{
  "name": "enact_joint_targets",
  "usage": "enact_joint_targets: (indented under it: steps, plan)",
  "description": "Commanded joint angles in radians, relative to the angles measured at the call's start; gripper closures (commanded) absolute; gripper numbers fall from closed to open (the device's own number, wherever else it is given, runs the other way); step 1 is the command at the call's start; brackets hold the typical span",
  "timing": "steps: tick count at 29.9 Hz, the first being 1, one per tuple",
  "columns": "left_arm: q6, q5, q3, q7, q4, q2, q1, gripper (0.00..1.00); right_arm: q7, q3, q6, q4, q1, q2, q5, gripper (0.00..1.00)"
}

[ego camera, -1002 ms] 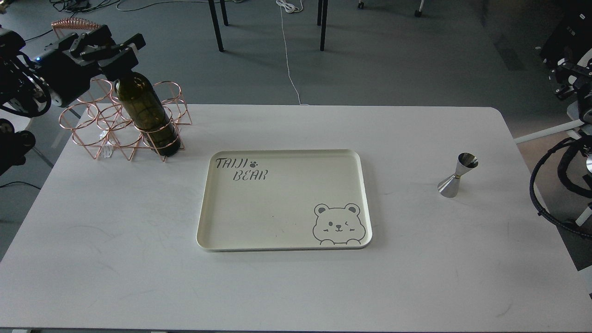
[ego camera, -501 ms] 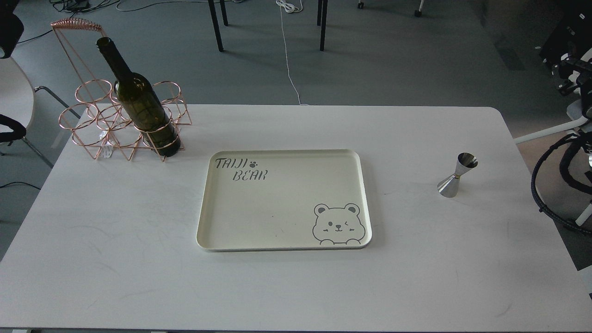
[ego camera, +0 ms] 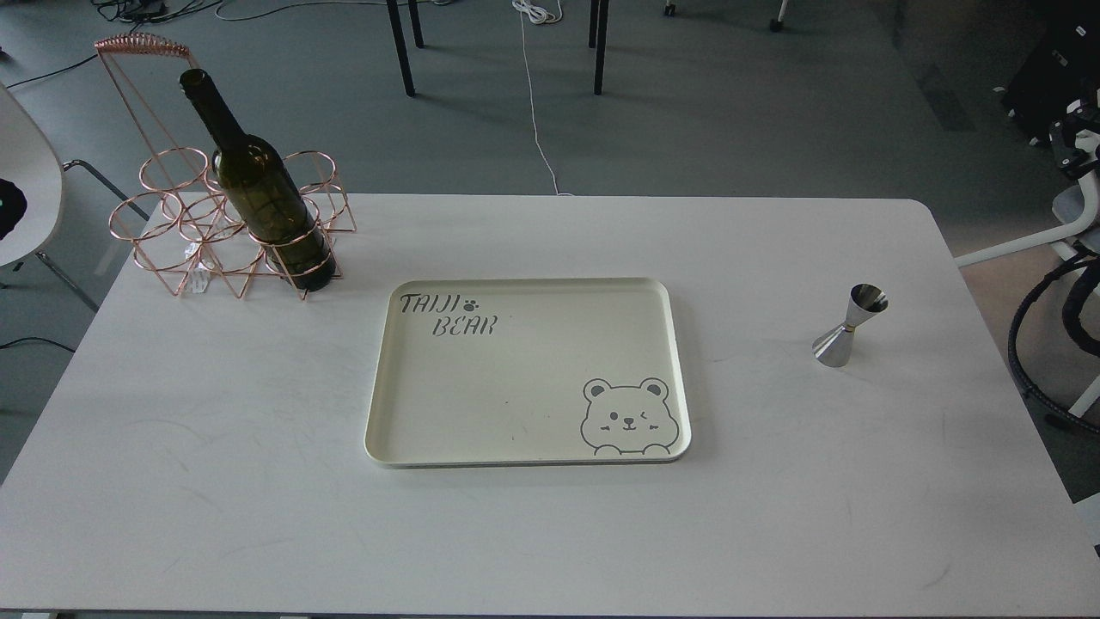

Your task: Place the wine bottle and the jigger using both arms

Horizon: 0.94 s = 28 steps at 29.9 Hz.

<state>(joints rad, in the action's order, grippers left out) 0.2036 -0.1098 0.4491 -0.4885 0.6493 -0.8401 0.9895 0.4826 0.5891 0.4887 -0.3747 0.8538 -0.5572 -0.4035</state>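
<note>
At the far left of the counter [ego camera: 215,481] stands a copper wire rack [ego camera: 176,232] made of rings with a tall coiled handle. The wine bottle [ego camera: 258,193] sits in the rack's front right ring, neck leaning up and to the left, mouth open, nothing gripping it. The left tool is out of the picture, so whether it is wide or narrow cannot be told; only a dark scrap shows at the left edge.

In the middle lies a cream tray [ego camera: 447,447] with "TAIJI BEAR" lettering and a winking bear drawn in its near right corner — bare inside.

Well to the right of the tray, the jigger [ego camera: 849,327] stands on the counter on its wider cone, tilted slightly in this view. Dark cables and arm parts show at the right edge, but the right tool itself is not visible — its state cannot be told.
</note>
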Motion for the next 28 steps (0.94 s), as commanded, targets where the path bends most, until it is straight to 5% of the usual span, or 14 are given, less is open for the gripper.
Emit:
enact_joint_targets:
  steps: [1, 8, 20, 28]
  plan:
    - [0.126, -0.117, -0.001, 0.000, -0.059, 0.019, -0.067, 0.02, -0.022, 0.003, 0.000, -0.009, -0.025, 0.016, -0.001, 0.01]
    - [0.278, -0.238, 0.003, 0.000, -0.115, 0.074, -0.193, 0.02, -0.058, 0.015, 0.000, -0.006, -0.045, 0.046, -0.003, 0.01]
    - [0.285, -0.309, 0.244, 0.000, -0.123, 0.202, -0.370, 0.02, -0.075, 0.017, 0.000, 0.006, -0.134, 0.082, -0.012, 0.01]
    - [0.285, -0.292, 0.244, 0.000, -0.117, 0.216, -0.420, 0.01, -0.071, -0.002, 0.000, -0.006, -0.128, 0.082, -0.001, 0.01]
